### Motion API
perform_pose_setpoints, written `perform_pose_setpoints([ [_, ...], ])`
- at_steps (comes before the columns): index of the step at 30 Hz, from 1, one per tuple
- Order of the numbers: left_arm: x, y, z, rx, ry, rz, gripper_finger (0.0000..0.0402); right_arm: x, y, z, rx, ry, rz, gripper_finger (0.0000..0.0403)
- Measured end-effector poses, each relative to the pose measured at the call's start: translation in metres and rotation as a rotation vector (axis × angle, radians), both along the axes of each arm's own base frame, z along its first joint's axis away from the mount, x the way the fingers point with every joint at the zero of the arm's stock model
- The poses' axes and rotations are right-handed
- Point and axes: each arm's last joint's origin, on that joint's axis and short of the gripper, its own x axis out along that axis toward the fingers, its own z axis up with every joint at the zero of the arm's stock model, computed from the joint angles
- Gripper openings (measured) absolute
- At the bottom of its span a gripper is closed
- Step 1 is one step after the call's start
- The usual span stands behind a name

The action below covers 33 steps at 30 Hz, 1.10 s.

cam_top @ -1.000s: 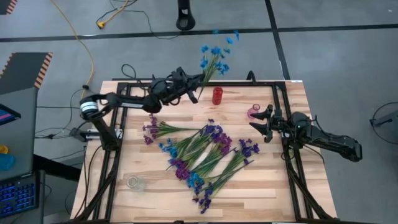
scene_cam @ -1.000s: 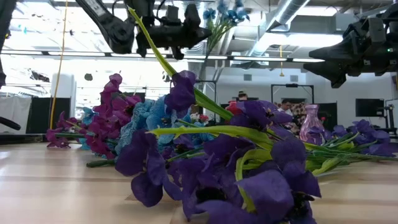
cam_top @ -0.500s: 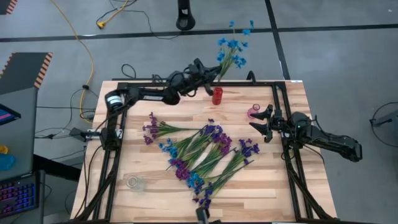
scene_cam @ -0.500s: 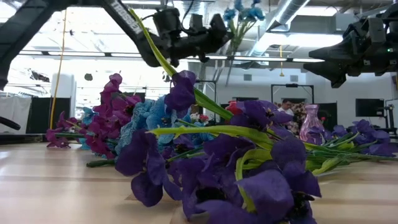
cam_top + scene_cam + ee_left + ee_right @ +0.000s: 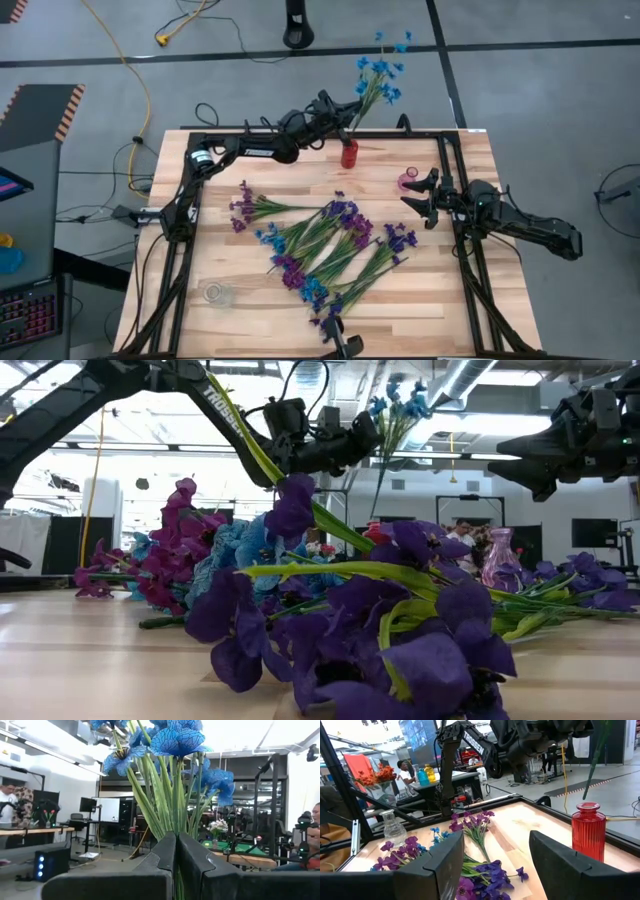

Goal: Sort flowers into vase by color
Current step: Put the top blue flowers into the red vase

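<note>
Light wooden tabletop (image 5: 240, 300) carries a loose pile of blue, magenta and violet green-stemmed artificial flowers (image 5: 330, 250) at centre. Left gripper (image 5: 340, 122) is clamped on a bunch of bright blue flowers (image 5: 378, 75) raised above the red ribbed glass vase (image 5: 349, 154). Right gripper (image 5: 418, 198) hovers with fingers spread beside the pink glass vase (image 5: 408, 181).

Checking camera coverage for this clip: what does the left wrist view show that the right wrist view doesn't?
Only the left wrist view shows the left gripper shut on the blue flowers. Only the right wrist view shows the open right gripper, the red vase, the clear vase and the flowers on the table. Both show the room beyond.
</note>
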Motion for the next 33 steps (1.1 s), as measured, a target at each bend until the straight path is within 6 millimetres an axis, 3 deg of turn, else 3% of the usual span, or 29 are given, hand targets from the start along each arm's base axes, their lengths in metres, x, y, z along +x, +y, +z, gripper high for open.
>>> perform_pose_setpoints([
  [33,0.0047,-0.0083,-0.0003,0.028,0.018,0.000,0.0000,-0.0001,-0.0003,0.0000,0.001,0.000,-0.003,0.0253],
])
